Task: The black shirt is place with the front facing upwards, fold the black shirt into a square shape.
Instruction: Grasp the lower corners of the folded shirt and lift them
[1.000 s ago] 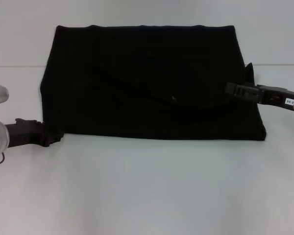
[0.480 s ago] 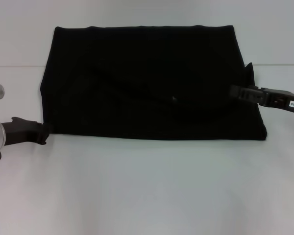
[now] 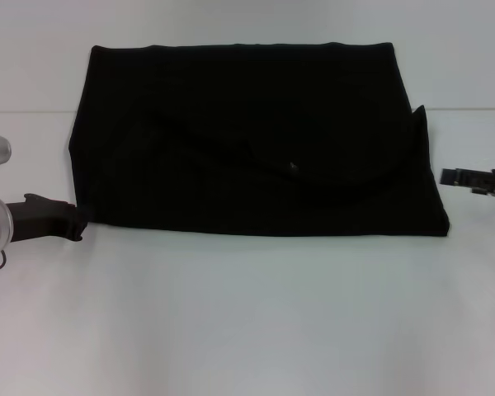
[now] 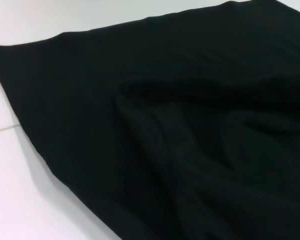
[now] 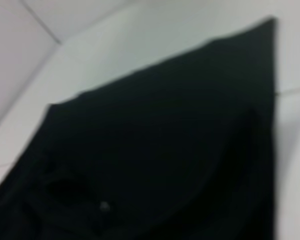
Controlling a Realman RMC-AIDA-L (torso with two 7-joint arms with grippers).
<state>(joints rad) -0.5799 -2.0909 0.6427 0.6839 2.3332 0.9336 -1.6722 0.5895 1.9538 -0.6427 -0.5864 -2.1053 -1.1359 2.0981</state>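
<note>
- The black shirt (image 3: 256,140) is lying flat on the white surface (image 3: 247,313), folded into a wide rectangle, no lettering showing.
- Its near edge runs pretty straight, and the far edge is straight too. There's a little fabric point poking out partway up the right side.
- Left gripper (image 3: 76,224) sits low on the surface with its tip right at the shirt's near-left corner. It looks to be touching or just beside the fabric, can't tell which. Can't tell how far the jaws are spread either, and I can't see them holding anything.
- Right gripper (image 3: 447,176) is off the shirt's right edge, a small strip of bare surface between its tip and the cloth. The arm comes in level from the right. The state of those jaws isn't readable.
- Loads of open surface in front of the shirt, and clear strips on both sides.
- Both wrist views are mostly filled with black fabric with soft creases and white surface past the edges.
</note>
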